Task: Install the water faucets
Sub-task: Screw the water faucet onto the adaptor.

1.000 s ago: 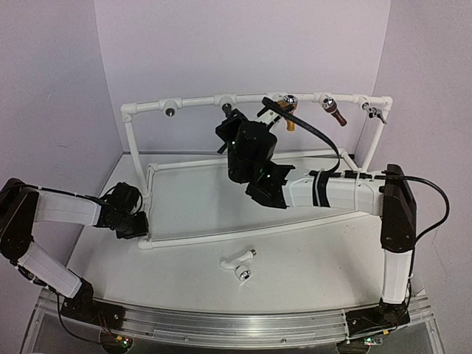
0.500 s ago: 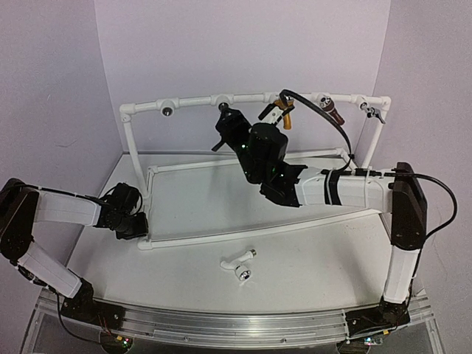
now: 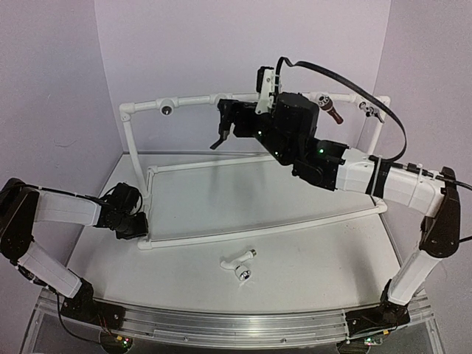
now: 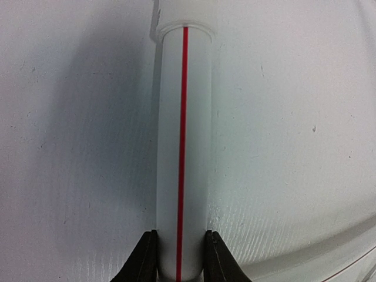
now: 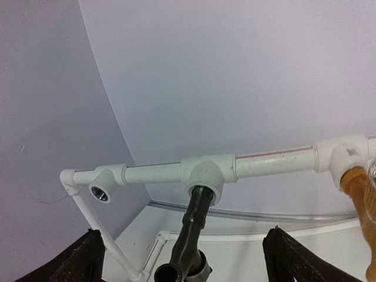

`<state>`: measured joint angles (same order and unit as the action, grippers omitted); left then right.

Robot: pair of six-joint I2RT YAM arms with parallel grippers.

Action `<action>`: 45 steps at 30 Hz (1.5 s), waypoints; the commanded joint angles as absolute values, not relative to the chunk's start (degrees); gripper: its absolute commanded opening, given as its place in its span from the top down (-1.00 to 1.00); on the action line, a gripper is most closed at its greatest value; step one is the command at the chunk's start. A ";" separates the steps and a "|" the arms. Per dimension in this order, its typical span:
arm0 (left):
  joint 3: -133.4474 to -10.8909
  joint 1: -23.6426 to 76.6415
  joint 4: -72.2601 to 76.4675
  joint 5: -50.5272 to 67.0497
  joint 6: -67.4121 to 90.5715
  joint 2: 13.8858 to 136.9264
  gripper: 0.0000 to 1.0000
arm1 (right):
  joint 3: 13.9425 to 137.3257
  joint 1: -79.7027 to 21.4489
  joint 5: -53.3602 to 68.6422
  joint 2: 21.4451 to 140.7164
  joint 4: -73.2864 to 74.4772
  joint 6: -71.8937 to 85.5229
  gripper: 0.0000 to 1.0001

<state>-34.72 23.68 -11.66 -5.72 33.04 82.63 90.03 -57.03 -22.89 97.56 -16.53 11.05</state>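
The black tap (image 5: 195, 220) is seated in a tee (image 5: 207, 170) on the top pipe (image 5: 273, 160) and hangs down between the fingers of the right hand (image 5: 183, 252). That hand is spread wide and nothing is held in it. The white tap (image 3: 237, 259) is lying on the bench (image 3: 310, 265), near the front. A base pipe (image 4: 182, 147) is gripped by the left hand (image 4: 180, 261), with a finger pressed against each side.
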 commanded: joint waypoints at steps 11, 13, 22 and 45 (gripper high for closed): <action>-34.92 24.05 -10.46 -2.79 34.43 84.50 1.00 | 123.51 -65.92 -52.71 116.28 5.21 -15.87 -0.66; -34.79 24.01 -10.43 -2.79 34.47 84.25 1.00 | 125.55 -65.91 -54.30 118.31 5.07 -17.63 -0.63; -34.78 24.01 -10.31 -2.47 34.37 84.35 1.00 | 122.22 -63.76 -51.85 118.34 4.83 -15.28 -0.48; -34.45 24.05 -10.20 -2.19 34.28 83.79 1.00 | 114.42 -57.08 -31.66 115.15 1.47 13.53 0.52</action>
<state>-34.83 23.68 -11.66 -5.72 33.01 82.76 115.78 -57.92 -34.52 118.37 6.26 5.56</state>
